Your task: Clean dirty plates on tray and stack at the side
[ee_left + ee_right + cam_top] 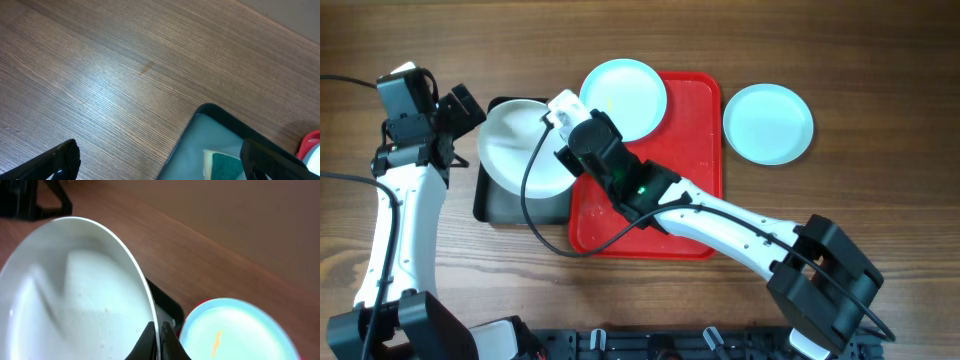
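Observation:
My right gripper (563, 128) (159, 332) is shut on the rim of the white plate (515, 145) (75, 290), holding it tilted over the dark pan (495, 205). Small crumbs dot the white plate. A pale blue plate (623, 98) (235, 330) with an orange smear lies at the far left corner of the red tray (660, 215). A second pale blue plate (768, 122) rests on the table right of the tray. My left gripper (455, 108) (160, 154) hangs open at the pan's far left corner, holding nothing.
The dark pan (200, 135) holds a yellow-and-green sponge (222, 165). A cable loops from the right arm across the pan and tray. Bare wooden table lies left of and beyond the pan.

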You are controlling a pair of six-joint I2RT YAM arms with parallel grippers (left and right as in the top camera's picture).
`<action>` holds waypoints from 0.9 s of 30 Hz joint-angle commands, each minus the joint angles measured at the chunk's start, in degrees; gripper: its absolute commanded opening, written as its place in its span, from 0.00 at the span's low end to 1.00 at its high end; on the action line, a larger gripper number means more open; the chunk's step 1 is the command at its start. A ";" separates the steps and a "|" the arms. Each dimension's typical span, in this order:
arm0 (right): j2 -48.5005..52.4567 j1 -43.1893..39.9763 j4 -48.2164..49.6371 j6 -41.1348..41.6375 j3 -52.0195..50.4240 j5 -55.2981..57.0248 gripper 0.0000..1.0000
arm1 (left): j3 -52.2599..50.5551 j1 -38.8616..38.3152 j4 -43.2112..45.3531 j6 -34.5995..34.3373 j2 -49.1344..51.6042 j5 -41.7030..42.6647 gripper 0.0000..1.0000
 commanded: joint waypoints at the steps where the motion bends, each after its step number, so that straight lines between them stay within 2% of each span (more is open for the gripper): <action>1: 0.74 -0.09 -0.09 11.47 0.96 -1.20 0.04 | 0.11 0.04 -0.04 -0.52 -0.04 -0.31 1.00; 8: 0.74 -0.09 -5.22 12.83 0.96 -7.23 0.04 | 0.11 0.04 -0.04 -0.52 -0.04 -0.31 1.00; 13: 0.72 -0.09 -6.78 13.16 0.96 -7.56 0.04 | 0.11 0.04 -0.04 -0.52 -0.04 -0.31 1.00; 22: 0.13 -0.22 -10.49 22.84 0.98 -11.04 0.04 | 0.11 0.04 -0.04 -0.52 -0.04 -0.31 1.00; 27: -6.05 -1.27 -14.49 24.39 0.98 -11.43 0.04 | 0.11 0.04 -0.04 -0.52 -0.04 -0.31 1.00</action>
